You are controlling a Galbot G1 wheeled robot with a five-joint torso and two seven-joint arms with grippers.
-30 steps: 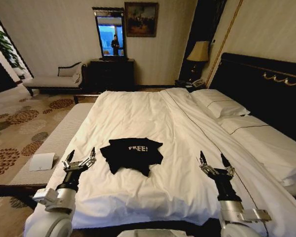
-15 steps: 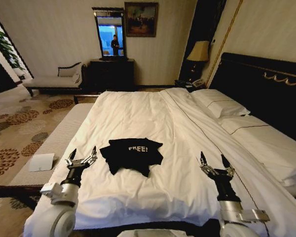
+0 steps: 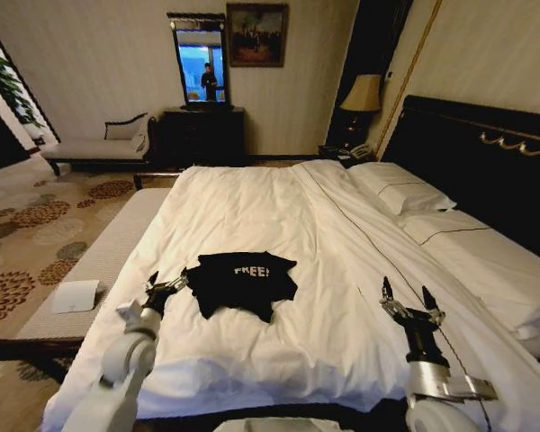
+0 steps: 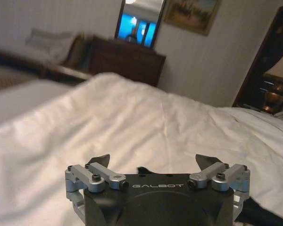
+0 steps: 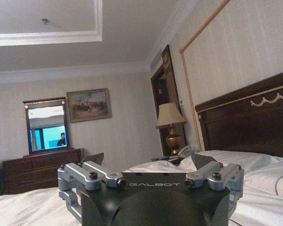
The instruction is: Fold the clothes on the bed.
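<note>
The clothes, a black T-shirt with white "FREE!" lettering, lie crumpled on the white duvet of the bed, near its front edge. My left gripper is open just left of the shirt's left edge and low over the duvet, not holding anything. In the left wrist view the left gripper points across the white bedding with its fingers spread. My right gripper stands open above the duvet, well to the right of the shirt, and the right gripper holds nothing in its wrist view.
Pillows and a dark headboard are at the right. A pale bench with a white sheet of paper runs along the bed's left side. A chaise, dresser and lamp stand by the far wall.
My left arm has reached forward and to the right, bringing its open gripper up to the shirt's left edge. The right gripper has shifted slightly right. The shirt lies as before.
</note>
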